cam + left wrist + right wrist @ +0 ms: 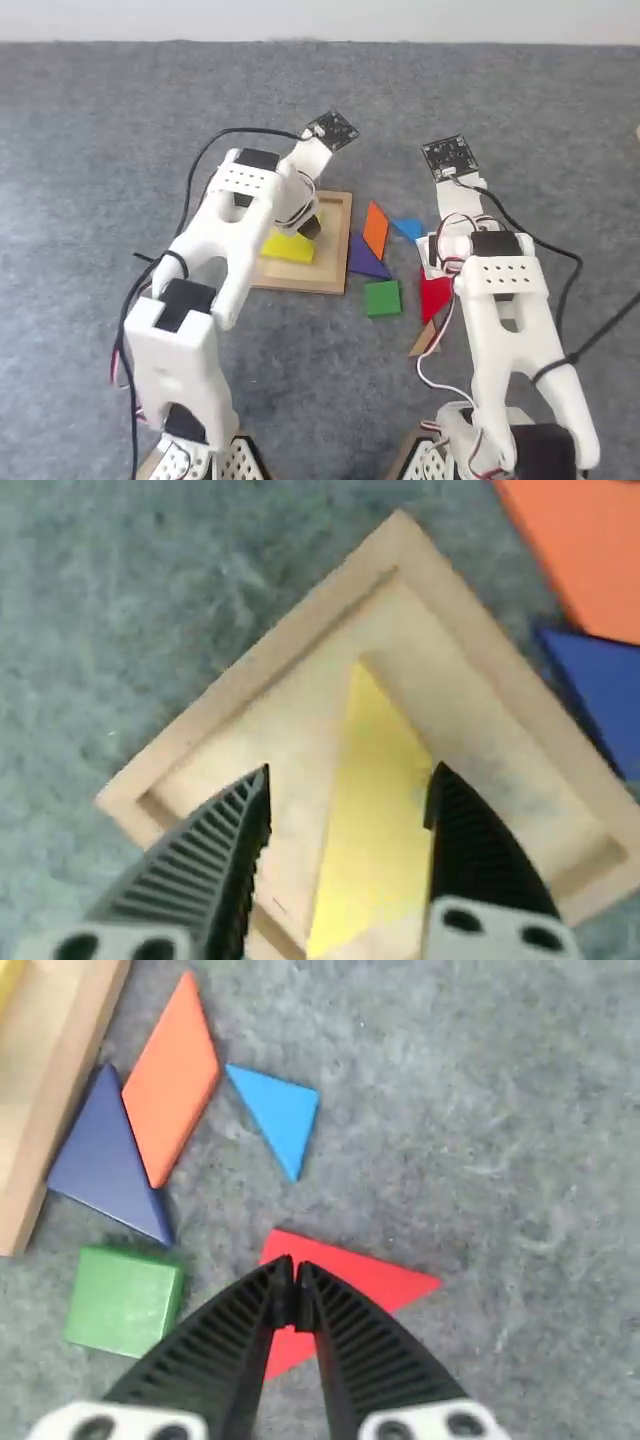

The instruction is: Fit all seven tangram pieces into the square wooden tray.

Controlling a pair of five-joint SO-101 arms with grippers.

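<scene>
Here, a grey, carpet-like surface (90, 150) fills the scene from edge to edge, with a pale strip of wall (320, 20) running along its far side. On the left, the white left arm (220, 250) stretches forward over the square wooden tray (338, 262), and the left tool (350, 780) hangs above the tray's inside with its ribbed black fingers apart and nothing between them. Beneath that gap lies the yellow triangle (370, 830), flat on the tray's floor with one point aimed into a corner. Just right of the tray, the dark blue triangle (365, 260) rests on the surface with a short side against the tray's outer rim. The orange parallelogram (375, 228) lies along the blue triangle's other side. The green square (382, 298) sits near the blue triangle's nearer tip. Farther right is the light blue triangle (408, 229), small and just clear of the orange piece. Next comes the red triangle (433, 295), and the right tool (290, 1270) is over it with its fingers pressed together, tips above the triangle's edge; whether they touch it I cannot tell. A small tan triangle (424, 340) lies nearer the arm bases, beside the white right arm (510, 320).
</scene>
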